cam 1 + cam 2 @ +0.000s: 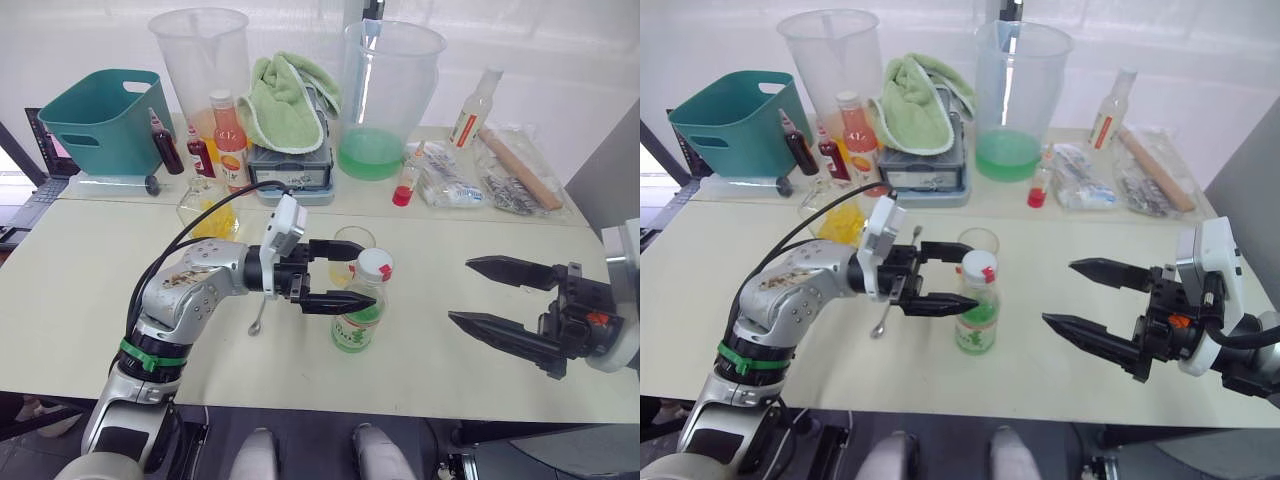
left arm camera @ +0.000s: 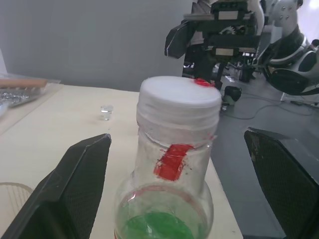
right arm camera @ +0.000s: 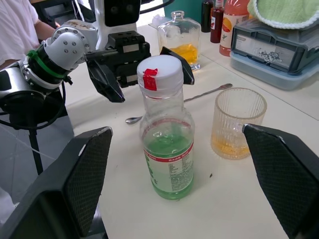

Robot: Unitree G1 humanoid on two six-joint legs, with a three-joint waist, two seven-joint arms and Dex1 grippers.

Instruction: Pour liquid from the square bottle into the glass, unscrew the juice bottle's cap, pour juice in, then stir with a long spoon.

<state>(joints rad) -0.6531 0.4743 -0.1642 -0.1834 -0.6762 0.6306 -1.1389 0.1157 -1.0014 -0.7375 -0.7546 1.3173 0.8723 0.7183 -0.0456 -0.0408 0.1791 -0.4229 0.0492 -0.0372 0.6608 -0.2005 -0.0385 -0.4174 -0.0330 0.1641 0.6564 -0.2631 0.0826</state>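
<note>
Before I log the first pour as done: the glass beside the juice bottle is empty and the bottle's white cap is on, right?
Not quite. The glass is not empty: the right wrist view shows yellow-orange liquid in its bottom. The rest holds: it stands beside the juice bottle, whose white cap is on.

Pale table (image 1: pixel 80 300) before a bright white, perhaps curtained wall (image 1: pixel 560 50).

The table (image 1: pixel 80 290) is bare between the right gripper (image 1: pixel 492 295) and the juice bottle (image 1: pixel 360 315). The glass (image 1: pixel 351 247) stands just behind the bottle; the left gripper (image 1: pixel 345 275) crowds its other side.
</note>
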